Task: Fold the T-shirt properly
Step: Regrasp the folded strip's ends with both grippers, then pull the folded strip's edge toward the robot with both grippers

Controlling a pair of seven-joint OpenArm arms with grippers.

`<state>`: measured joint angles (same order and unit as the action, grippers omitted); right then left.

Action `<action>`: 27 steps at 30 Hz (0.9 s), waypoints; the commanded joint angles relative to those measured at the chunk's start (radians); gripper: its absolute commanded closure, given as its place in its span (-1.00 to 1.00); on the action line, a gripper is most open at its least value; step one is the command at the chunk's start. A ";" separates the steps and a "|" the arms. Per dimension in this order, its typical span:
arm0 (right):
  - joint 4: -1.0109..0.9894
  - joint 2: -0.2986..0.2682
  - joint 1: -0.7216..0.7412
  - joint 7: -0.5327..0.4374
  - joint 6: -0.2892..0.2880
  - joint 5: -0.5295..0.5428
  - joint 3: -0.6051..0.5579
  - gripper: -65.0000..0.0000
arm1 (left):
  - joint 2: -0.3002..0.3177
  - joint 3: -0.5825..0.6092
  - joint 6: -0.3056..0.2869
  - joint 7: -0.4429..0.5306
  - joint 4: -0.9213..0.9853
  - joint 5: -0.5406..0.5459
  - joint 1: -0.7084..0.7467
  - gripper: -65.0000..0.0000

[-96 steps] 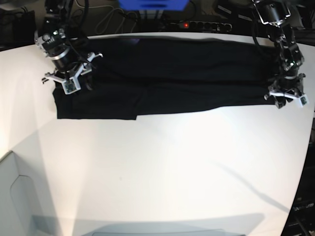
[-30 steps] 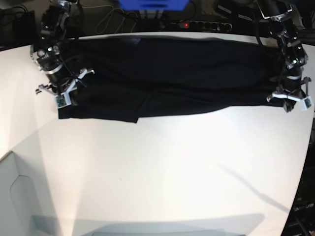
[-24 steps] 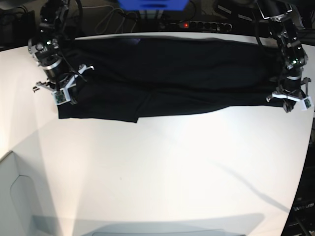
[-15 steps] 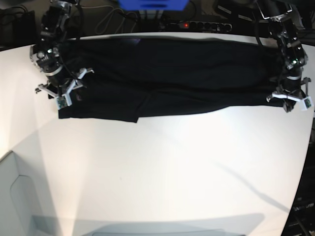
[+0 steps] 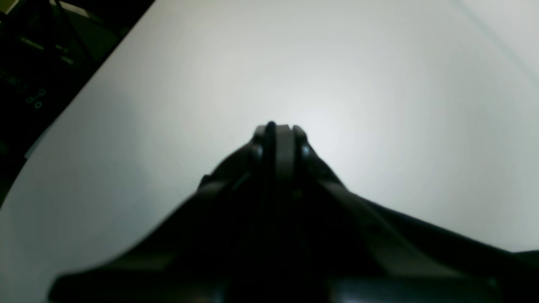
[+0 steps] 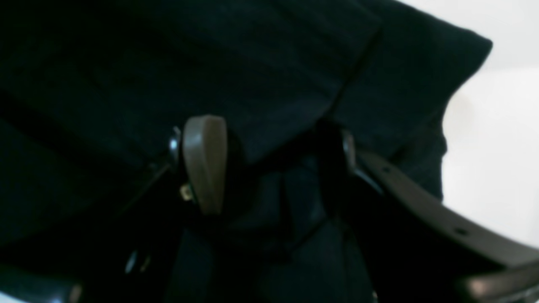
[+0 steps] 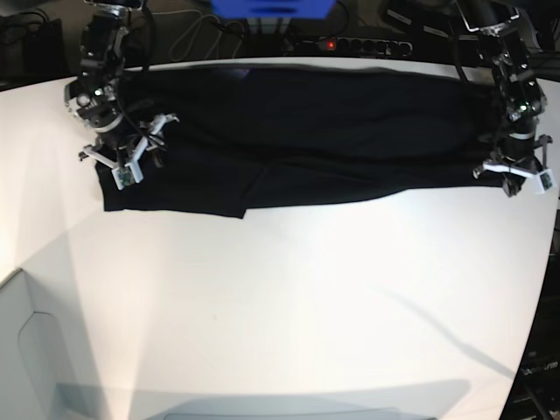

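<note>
The black T-shirt (image 7: 306, 131) lies folded into a long band across the far part of the white table (image 7: 306, 289). My right gripper (image 7: 127, 164) is at the shirt's left end. In the right wrist view it (image 6: 269, 164) is open, with its fingers (image 6: 204, 164) straddling a fold of the black cloth (image 6: 252, 63). My left gripper (image 7: 516, 175) is at the shirt's right end. In the left wrist view it (image 5: 278, 128) is shut, and dark cloth (image 5: 421, 235) seems to drape from its tips above the table. The orange mark and white tag are hidden.
A power strip with a red light (image 7: 350, 44) and a blue object (image 7: 271, 7) sit behind the table's far edge. The table's right edge (image 7: 553, 227) is close to my left gripper. A white box (image 7: 26, 350) stands at the front left.
My right gripper has shifted a little to the right over the shirt's left end, after drifting left earlier. My left gripper has stayed at the shirt's right end.
</note>
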<state>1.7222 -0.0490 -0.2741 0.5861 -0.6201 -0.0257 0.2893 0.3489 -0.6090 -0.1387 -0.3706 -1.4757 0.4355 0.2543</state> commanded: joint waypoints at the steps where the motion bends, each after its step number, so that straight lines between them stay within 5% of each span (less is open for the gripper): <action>1: 0.009 -0.004 0.012 -0.018 0.006 0.011 0.001 -0.06 | 0.019 -0.009 0.000 0.025 -0.021 0.006 -0.005 1.00; 5: -0.003 -0.007 0.022 -0.018 0.006 0.011 0.003 0.05 | 0.019 -0.009 0.000 0.025 -0.021 0.006 -0.005 1.00; 12: 0.023 -0.007 0.023 -0.019 0.006 0.011 0.011 1.00 | 0.019 -0.009 0.000 0.025 -0.021 0.006 -0.005 1.00; 27: 0.313 -0.001 -0.221 -0.054 0.006 0.011 0.011 1.00 | 0.022 -0.010 0.000 0.025 -0.124 0.000 0.027 1.00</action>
<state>2.0171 -0.0467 -0.4938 0.5507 -0.6205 -0.0223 0.2939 0.3496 -0.6098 -0.1394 -0.3710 -1.5829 0.4313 0.2863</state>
